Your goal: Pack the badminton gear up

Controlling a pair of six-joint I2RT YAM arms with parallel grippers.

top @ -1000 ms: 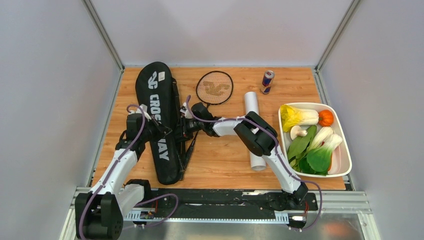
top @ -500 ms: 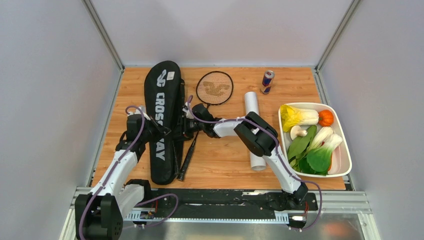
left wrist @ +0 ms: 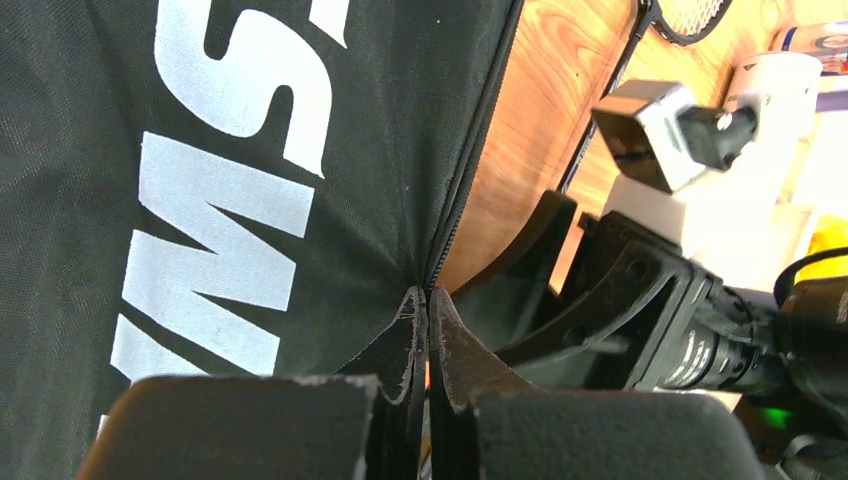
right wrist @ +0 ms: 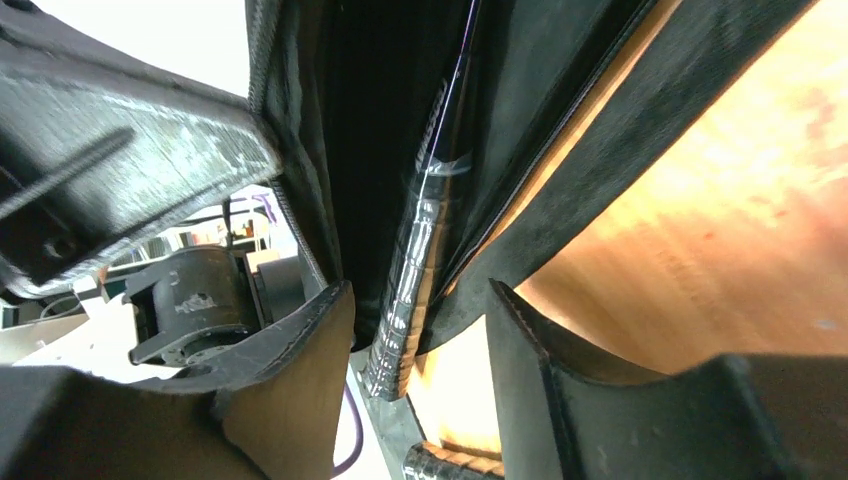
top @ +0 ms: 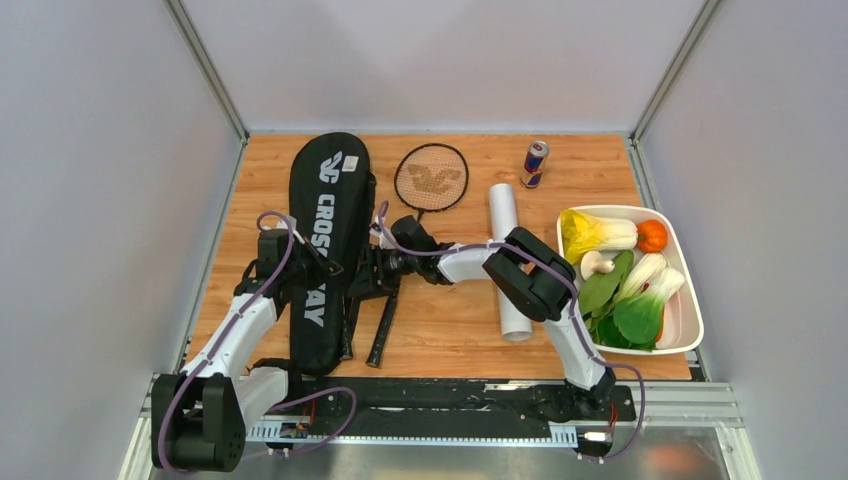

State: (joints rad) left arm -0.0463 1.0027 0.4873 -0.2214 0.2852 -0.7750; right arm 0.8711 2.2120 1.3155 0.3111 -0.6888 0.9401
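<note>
The long black "CROSSWAY" racket bag (top: 322,215) lies at the left of the table. My left gripper (top: 335,272) is shut on the bag's zipper edge (left wrist: 455,220), seen up close in the left wrist view (left wrist: 427,295). My right gripper (top: 372,268) is open at the bag's right side. In the right wrist view (right wrist: 420,290) a taped racket handle (right wrist: 405,330) lies between its fingers and runs into the bag's opening (right wrist: 380,100). A second racket has its strung head (top: 431,177) on the table, and a handle (top: 384,335) sticks out near the bag. The white tube (top: 508,262) lies to the right. No shuttlecocks show.
A red-and-blue drink can (top: 535,163) stands at the back. A white tray (top: 692,318) of vegetables fills the right side. Grey walls close in the table on three sides. The arm bases and a metal rail run along the near edge.
The bag has swung: its top went right and its lower end left. My right gripper moved slightly right and nearer. A racket handle now sticks out further toward the near edge.
</note>
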